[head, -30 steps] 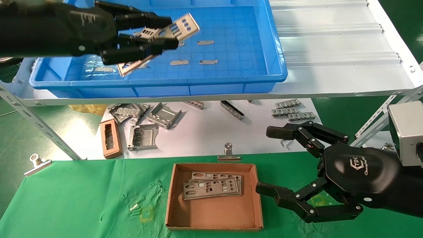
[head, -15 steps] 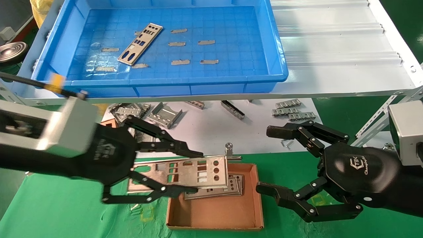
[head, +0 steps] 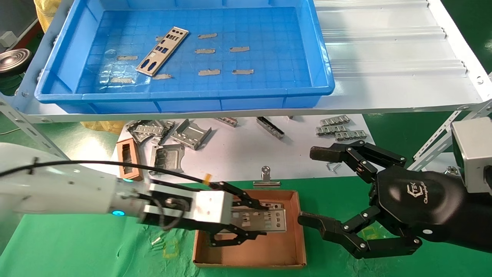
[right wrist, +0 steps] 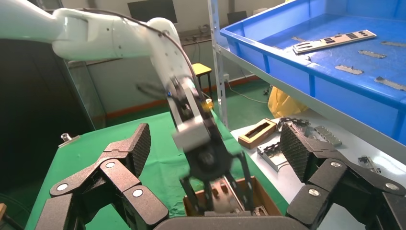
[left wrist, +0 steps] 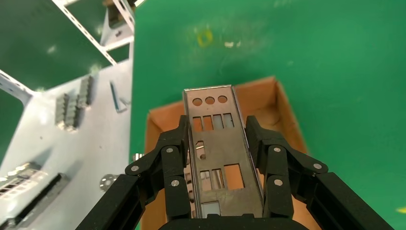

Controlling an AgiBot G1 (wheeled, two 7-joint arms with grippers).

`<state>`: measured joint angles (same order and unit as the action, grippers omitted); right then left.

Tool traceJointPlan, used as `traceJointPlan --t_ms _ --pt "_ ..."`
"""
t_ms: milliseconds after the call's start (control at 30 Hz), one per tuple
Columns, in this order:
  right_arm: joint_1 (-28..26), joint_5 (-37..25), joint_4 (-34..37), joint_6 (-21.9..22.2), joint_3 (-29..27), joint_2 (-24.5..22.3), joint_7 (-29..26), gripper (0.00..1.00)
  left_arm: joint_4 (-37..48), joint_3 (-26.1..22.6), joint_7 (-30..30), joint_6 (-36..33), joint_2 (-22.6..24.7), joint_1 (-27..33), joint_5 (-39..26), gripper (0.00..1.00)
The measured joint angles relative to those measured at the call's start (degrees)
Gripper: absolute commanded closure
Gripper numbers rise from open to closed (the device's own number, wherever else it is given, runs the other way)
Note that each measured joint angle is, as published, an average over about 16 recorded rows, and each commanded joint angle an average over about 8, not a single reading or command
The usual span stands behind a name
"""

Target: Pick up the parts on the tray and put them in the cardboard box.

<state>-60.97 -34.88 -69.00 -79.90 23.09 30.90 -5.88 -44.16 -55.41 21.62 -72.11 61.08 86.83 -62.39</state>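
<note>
Left gripper [head: 246,223] is over the cardboard box [head: 298,231], jaws clamped on the long edges of one silver plate [head: 265,221]; the plate is held roughly flat, its three-hole end pointing toward the box's right wall. Right gripper [head: 338,192] sits parked just right of the box, jaws spread wide, holding nothing.

Risks, as judged from this pose: the plate's free end is close to the right wall, so a release too far right could leave it propped on the rim or sliding out. The grip is edge-only, so a tilt on opening may drop the plate skewed across the stack. The right gripper's near finger lies almost at the box wall; a nudge there would shift the box.

Contents: the box holds earlier plates [head: 277,207], partly hidden under the held one. Blue tray [head: 323,73] on the far shelf holds one remaining plate [head: 162,50] at left, plus several small grey tape strips [head: 209,72].
</note>
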Motion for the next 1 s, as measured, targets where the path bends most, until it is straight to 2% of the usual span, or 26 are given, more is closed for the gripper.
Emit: traceJointPlan --t_ms 67,100,333,367,733,1000 --pt "0.0 0.0 0.0 0.0 0.0 0.0 0.0 0.0 1.33 -0.62 0.79 1.39 1.53 -0.39 -1.23 1.0" --pt "0.0 0.0 0.0 0.0 0.0 0.0 0.0 0.0 2.03 -0.91 1.16 2.02 2.21 -0.53 -1.82 0.94" --pt "0.0 0.0 0.0 0.0 0.0 0.0 0.0 0.0 6.82 -2.22 3.37 4.86 5.5 -0.88 -4.54 0.07" --pt "0.0 0.0 0.0 0.0 0.0 0.0 0.0 0.0 7.4 -2.3 3.66 5.06 5.79 -0.88 -4.73 0.0" --pt "0.0 0.0 0.0 0.0 0.0 0.0 0.0 0.0 11.07 -2.04 5.67 6.49 7.33 -0.96 -4.88 0.0" --pt "0.0 0.0 0.0 0.0 0.0 0.0 0.0 0.0 12.02 -0.49 4.83 3.64 6.3 -0.96 -1.73 0.0"
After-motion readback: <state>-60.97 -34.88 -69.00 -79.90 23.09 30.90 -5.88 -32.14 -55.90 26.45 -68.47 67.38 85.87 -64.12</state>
